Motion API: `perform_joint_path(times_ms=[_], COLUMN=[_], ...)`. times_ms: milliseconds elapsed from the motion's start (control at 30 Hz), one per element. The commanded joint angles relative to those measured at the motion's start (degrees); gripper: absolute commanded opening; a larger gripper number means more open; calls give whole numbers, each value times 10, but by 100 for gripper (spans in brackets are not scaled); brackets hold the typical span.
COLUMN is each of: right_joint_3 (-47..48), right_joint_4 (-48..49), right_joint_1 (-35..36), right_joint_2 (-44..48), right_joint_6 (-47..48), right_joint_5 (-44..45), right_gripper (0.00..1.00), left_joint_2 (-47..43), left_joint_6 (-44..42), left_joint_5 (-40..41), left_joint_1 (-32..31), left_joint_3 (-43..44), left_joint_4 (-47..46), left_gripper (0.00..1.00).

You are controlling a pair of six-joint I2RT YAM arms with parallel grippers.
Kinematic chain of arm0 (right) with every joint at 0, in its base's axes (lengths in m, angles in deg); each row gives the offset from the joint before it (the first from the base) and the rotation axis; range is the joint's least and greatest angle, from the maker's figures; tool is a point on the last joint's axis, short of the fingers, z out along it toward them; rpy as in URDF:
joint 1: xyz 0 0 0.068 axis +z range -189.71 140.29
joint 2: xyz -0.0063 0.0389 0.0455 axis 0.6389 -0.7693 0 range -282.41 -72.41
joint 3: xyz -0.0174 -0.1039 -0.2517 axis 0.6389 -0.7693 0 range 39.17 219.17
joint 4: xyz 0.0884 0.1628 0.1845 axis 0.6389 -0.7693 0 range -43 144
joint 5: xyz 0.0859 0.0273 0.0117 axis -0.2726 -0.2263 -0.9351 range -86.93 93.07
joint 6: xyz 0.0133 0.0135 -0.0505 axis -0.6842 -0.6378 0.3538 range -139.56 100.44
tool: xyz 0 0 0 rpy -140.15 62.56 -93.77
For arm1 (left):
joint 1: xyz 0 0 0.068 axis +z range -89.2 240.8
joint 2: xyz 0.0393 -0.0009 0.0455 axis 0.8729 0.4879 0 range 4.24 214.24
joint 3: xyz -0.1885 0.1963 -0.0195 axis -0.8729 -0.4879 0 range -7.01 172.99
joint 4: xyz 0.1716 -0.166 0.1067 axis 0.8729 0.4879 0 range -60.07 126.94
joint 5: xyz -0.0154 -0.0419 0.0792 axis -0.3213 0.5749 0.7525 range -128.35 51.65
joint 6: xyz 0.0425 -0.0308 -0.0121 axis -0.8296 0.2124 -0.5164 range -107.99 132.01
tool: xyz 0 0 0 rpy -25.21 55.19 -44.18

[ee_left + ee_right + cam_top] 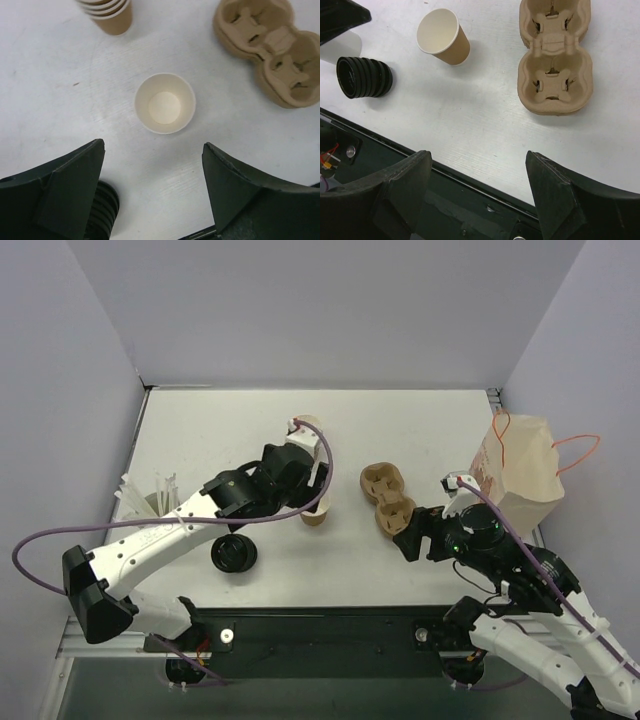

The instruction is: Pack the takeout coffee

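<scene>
The takeout coffee cup (165, 104) stands upright on the white table, tan outside and white inside, with its top open. It also shows as the takeout cup (317, 517) and cup (443, 37). My left gripper (154, 145) hangs open just short of the cup, with nothing between its fingers; from above, the left gripper (298, 498) sits over it. A stack of black lids (233, 554) stands upright to the left of the cup, the same lids (102, 210) and lids (364, 77). My right gripper (479, 155) is open and empty over the table beside the pulp carrier, the right gripper (412, 528).
A brown pulp carrier (388, 500) lies right of the cup. A stack of nested tan cups (310, 424) stands behind it. A paper bag (525, 470) with orange handles stands at the right edge. A holder of white sticks (150, 498) is at the left.
</scene>
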Motion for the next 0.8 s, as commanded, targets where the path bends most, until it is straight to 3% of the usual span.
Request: perform_joint_path(times_ms=[0,133,400,600,767], right_joint_3=[-10,-17,-18,-18,-14], right_joint_4=[19,27,32,34,35], right_joint_1=[2,3,3,4,4], right_joint_2=[-17,-25,-27,-33,-36], right_joint_6=[-11,-12,-12,-16,-14], right_joint_5=[8,2,2,2,-16], right_gripper=[77,77,77,77,77], left_joint_2=[-24,-56,-170,-221,-228], left_joint_6=[90,181,379,411,482], left_joint_5=[101,153,147,97,88], left_joint_1=[25,37,69,100,103], left_joint_3=[-29,-65,-178,-243,-259], left_joint_4=[127,196,235,174,178], left_gripper=[85,78,74,71,69])
